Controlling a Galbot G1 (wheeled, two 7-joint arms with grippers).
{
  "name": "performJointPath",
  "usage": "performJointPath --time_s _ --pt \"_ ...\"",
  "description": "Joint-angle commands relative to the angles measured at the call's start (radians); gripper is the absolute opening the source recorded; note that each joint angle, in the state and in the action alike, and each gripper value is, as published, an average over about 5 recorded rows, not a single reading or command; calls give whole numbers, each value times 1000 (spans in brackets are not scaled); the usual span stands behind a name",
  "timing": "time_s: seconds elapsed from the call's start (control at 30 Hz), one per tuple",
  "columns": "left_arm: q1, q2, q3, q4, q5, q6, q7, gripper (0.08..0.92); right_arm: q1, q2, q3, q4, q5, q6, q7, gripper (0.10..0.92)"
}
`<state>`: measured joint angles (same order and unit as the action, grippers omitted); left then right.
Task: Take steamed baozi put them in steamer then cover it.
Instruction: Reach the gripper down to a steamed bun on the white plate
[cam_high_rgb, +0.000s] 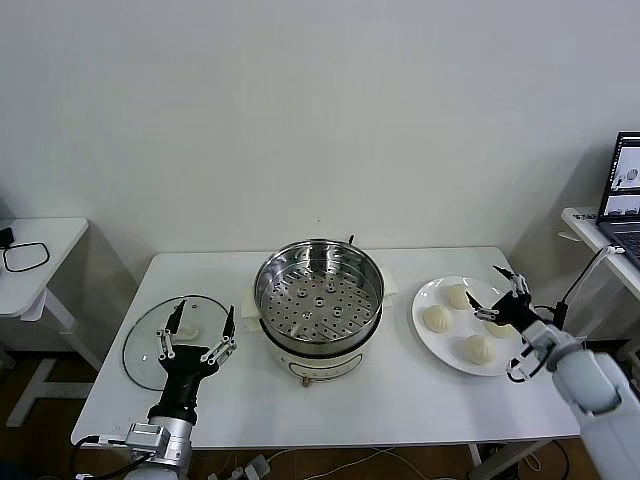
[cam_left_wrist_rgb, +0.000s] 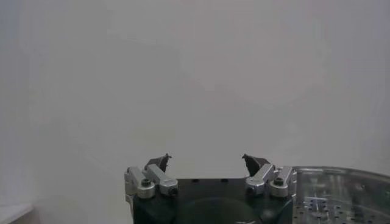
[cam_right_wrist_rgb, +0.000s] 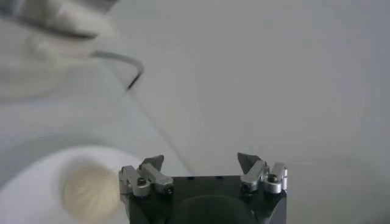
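The steamer (cam_high_rgb: 318, 300), a shiny steel pot with a perforated tray on a cream base, stands uncovered at the table's middle; its rim (cam_left_wrist_rgb: 341, 182) also shows in the left wrist view. The glass cover (cam_high_rgb: 145, 350) lies flat on the table to its left. My left gripper (cam_high_rgb: 203, 322) hangs open high above the cover, with nothing between its fingers (cam_left_wrist_rgb: 207, 161). Several steamed baozi (cam_high_rgb: 437, 318) (cam_high_rgb: 458, 296) (cam_high_rgb: 480, 348) rest on a white plate (cam_high_rgb: 450, 352) at the right. My right gripper (cam_high_rgb: 497, 295) hovers open over the plate's far side, empty (cam_right_wrist_rgb: 201, 161), beside one baozi (cam_right_wrist_rgb: 91, 192).
A laptop (cam_high_rgb: 625, 190) sits on a side table at the far right. Another small white table (cam_high_rgb: 40, 235) with a black cable (cam_high_rgb: 25, 257) stands at the left. A cable (cam_high_rgb: 585, 275) runs near my right arm.
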<state>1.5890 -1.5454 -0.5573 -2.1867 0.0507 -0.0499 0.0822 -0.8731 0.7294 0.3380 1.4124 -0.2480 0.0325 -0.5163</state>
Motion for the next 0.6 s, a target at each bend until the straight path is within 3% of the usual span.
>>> performJointPath --time_s 0.03,0.3,0.6 --pt "0 -5 18 -6 7 2 -4 823 471 -128 -397 -316 -165 32 -444 823" --pt "0 -22 44 4 37 -1 -8 823 777 9 -611 -553 -187 84 -608 823" --pt "1 -30 68 13 53 -11 -9 823 864 135 -658 -708 -239 132 -630 823"
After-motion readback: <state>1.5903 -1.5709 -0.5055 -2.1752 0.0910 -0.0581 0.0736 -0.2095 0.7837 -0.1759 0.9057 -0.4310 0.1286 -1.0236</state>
